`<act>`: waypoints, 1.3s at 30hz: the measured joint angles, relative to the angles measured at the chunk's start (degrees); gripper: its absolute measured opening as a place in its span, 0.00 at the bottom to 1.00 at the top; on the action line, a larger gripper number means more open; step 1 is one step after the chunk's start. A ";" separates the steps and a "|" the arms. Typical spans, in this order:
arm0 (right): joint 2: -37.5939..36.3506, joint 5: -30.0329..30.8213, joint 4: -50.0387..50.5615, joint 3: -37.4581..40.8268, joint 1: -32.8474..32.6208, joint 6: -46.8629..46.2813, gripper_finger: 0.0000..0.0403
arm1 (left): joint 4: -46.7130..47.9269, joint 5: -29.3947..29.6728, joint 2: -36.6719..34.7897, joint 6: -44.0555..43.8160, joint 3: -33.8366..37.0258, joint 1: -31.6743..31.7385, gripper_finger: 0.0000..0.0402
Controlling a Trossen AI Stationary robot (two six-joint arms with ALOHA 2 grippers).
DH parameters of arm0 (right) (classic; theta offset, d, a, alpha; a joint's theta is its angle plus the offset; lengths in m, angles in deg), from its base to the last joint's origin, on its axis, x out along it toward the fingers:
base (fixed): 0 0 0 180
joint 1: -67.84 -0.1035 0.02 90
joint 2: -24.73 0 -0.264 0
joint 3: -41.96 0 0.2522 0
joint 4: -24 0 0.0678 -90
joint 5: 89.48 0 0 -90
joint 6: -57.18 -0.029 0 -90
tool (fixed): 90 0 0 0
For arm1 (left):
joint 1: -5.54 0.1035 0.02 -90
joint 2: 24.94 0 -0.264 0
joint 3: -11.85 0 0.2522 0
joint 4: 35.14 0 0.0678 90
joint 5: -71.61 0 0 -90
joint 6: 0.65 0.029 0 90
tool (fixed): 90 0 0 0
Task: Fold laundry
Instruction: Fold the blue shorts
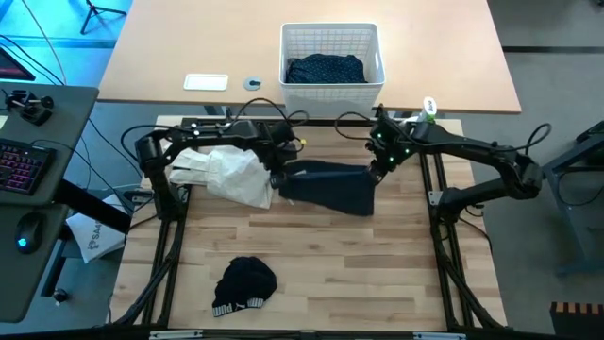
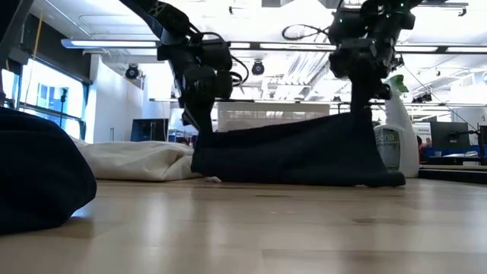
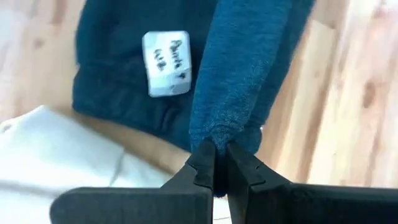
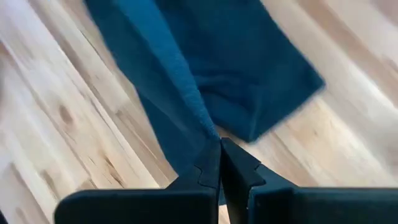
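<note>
A dark blue garment [image 1: 326, 187] with a white label [image 3: 166, 63] hangs stretched between my two grippers in the middle of the table. Its lower part rests on the wood [image 2: 304, 176]. My left gripper [image 1: 281, 174] [image 3: 216, 152] is shut on its left end and my right gripper [image 1: 377, 170] [image 4: 220, 146] on its right end. A cream garment [image 1: 226, 175] lies bunched beside the left gripper. A black piece [image 1: 243, 283] lies near the front edge. A navy dotted shirt [image 1: 326, 68] sits in the white basket [image 1: 377, 47]. My left gripper pinches a bunched fold of the garment's upper edge [image 3: 217, 132] between its two fingers, coming steeply from above. The cloth hangs below the fingers, with its lower part on the table. My right gripper pinches a narrow gathered edge of the cloth [image 4: 205, 127] at the garment's right end, from above and slanting down. The cloth falls away from the fingers, drawn into a ridge, down to the table [image 2: 380, 179].
A spray bottle [image 1: 429, 108] stands at the far right, behind the right arm. The basket sits on the farther table with a small white tray [image 1: 206, 82] to its left. Bare wood lies between the held garment and the black piece.
</note>
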 joint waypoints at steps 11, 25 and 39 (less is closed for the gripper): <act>-0.04 -35.60 4.60 -7.83 -0.19 2.42 0.00 | 6.25 -20.47 -1.97 7.92 -0.44 0.68 0.00; 1.89 3.47 2.81 -8.00 2.67 -1.72 0.00 | -4.75 -0.87 -0.98 2.56 -0.11 2.74 0.00; -0.79 -11.52 2.80 -8.04 -0.22 0.15 0.00 | -5.58 -10.29 -3.28 5.02 0.09 -0.45 0.00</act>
